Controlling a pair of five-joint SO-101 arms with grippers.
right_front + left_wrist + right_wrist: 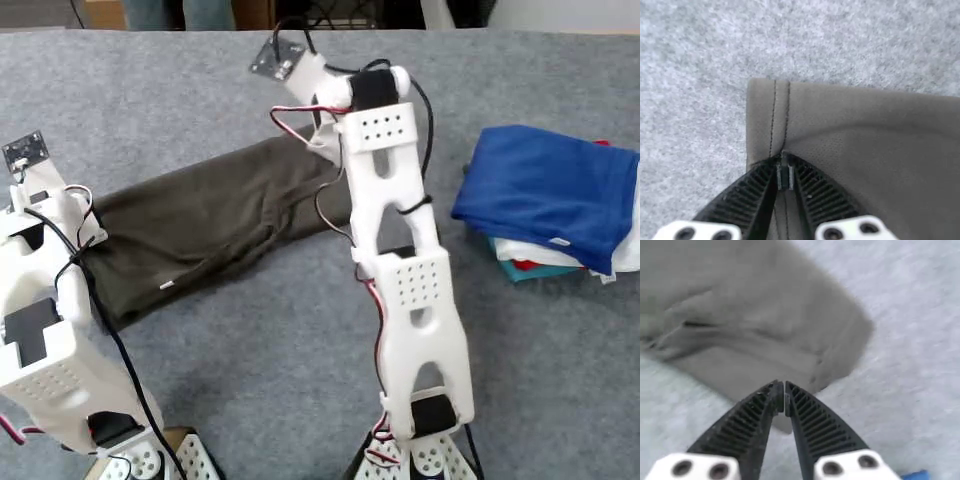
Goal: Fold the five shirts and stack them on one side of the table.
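We're folding the last shirt: left end effector pinching hem, right end effector closed, grip unclear. Next: halve it, move to stack.

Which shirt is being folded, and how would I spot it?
On the grey table, look left of the folded stack topped in blue. The olive-brown shirt lies as a long slanted band at mid-table, one end pinched by the left gripper; it is the only unstacked, drab one.

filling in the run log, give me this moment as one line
left gripper: shut on olive shirt hem | right gripper: shut over its other end, hold unclear | stack: blue shirt on top
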